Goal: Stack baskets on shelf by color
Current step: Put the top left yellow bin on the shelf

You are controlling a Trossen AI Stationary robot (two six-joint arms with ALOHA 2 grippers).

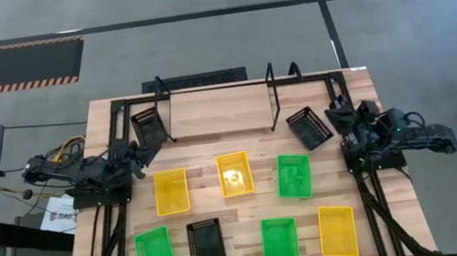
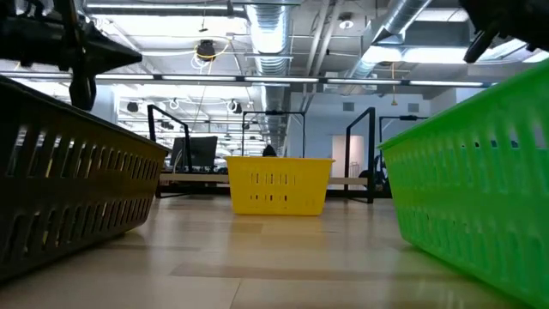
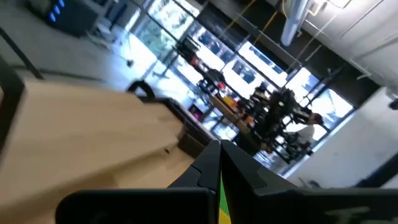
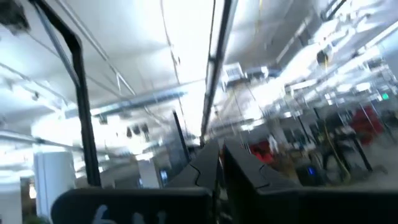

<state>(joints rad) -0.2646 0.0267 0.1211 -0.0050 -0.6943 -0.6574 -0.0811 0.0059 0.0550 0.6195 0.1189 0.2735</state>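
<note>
Bench (image 1: 251, 239) carries seven loose baskets in two rows: yellow (image 1: 171, 192), yellow (image 1: 234, 174), green (image 1: 294, 175); then green (image 1: 155, 254), black (image 1: 206, 245), green (image 1: 280, 243), yellow (image 1: 338, 231).

Shelf (image 1: 219, 110) at the far edge, board bare; nothing stacked yet.

Two black baskets, one (image 1: 149, 125) by the shelf's left end, one (image 1: 309, 127) by its right, probably staged for the first stack.

Right end effector (image 1: 339, 123) beside the right black basket, fingers narrow; a grip cannot be confirmed.

Left end effector (image 1: 133, 157) fully closed, empty, arm folded at the left edge.
</note>
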